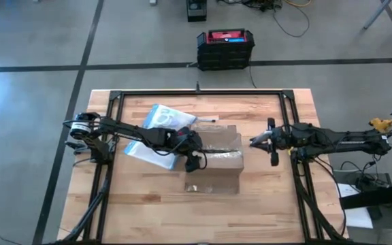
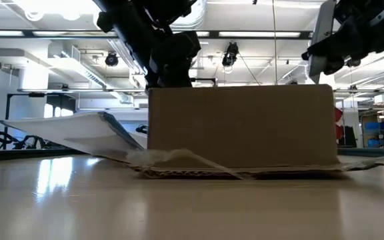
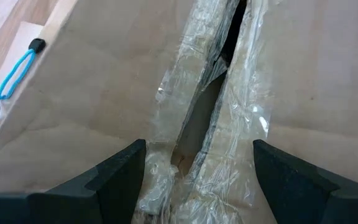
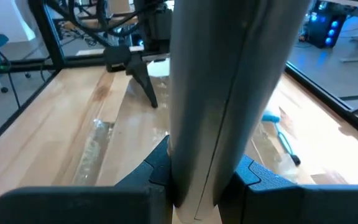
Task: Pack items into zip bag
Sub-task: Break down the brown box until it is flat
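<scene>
A brown cardboard box stands mid-table, and the clear tape along its top seam is slit open. My left gripper hovers open just over that seam at the box's left end, a finger on either side; I cannot tell whether it touches the box. The zip bag, clear with blue on it, lies on the table left of the box under my left arm, and shows slanting in the low view. My right gripper hangs right of the box, shut on a slim grey stick-like tool. The items are out of view. My right gripper pinches the grey tool between its two fingers by the tool's lower end. The fingers come nearly level from the table's right side. The tool stands up from their tips, its pale tip lifted clear of the table.
A black metal frame runs around the work area. A slim blue-handled thing with a dark tip lies on the table by the box's far side. Loose clear film lies at the box's near foot. Bare wood stretches toward the near edge.
</scene>
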Available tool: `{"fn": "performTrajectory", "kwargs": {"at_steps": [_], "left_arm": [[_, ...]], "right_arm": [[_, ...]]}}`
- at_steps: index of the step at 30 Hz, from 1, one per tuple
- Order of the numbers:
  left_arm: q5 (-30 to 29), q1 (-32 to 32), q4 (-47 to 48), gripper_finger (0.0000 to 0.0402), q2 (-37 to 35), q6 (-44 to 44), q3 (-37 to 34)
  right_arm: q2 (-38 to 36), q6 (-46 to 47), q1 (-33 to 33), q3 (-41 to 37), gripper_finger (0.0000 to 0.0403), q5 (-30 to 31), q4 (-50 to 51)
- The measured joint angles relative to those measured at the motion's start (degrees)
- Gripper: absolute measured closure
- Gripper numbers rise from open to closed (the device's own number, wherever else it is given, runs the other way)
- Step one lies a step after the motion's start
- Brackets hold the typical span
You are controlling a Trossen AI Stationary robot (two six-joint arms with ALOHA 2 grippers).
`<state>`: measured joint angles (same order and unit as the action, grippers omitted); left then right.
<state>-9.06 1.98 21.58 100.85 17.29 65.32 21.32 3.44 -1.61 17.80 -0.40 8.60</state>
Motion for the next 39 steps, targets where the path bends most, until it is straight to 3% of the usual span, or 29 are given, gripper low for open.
{"fn": "performTrajectory", "kwargs": {"at_steps": [6,11,14,17,23,29,34,39], "left_arm": [[-0.45,0.00,-5.30,0.0125,-3.03,1.51,-0.55],[-1.95,-0.65,-15.53,0.0125,-6.33,-1.10,0.16],[1.55,-2.24,-18.83,0.0125,-5.04,-4.01,2.39],[6.88,-4.56,-18.83,0.0125,-1.31,-7.15,5.80],[11.71,-6.82,-19.15,0.0125,6.38,-17.74,12.14],[18.20,-8.04,-20.10,0.0125,11.05,-19.00,15.30],[19.19,-9.48,-20.26,0.0125,13.63,-20.04,15.52],[17.97,-13.90,-19.83,0.0125,13.99,-20.16,15.56]], "right_arm": [[1.66,10.15,0.00,1.99,0.0346,3.86,-0.27],[2.49,12.16,3.46,3.01,0.0346,14.84,0.20],[2.54,15.50,6.17,4.15,0.0346,22.83,2.43],[3.34,21.92,7.86,4.89,0.0346,27.01,5.78],[6.01,33.75,8.09,5.45,0.0346,28.07,12.39],[7.82,37.63,7.96,5.51,0.0346,29.16,11.69],[10.66,38.31,7.98,8.65,0.0346,29.39,12.14],[15.86,36.02,7.98,13.28,0.0346,33.87,12.50]]}}
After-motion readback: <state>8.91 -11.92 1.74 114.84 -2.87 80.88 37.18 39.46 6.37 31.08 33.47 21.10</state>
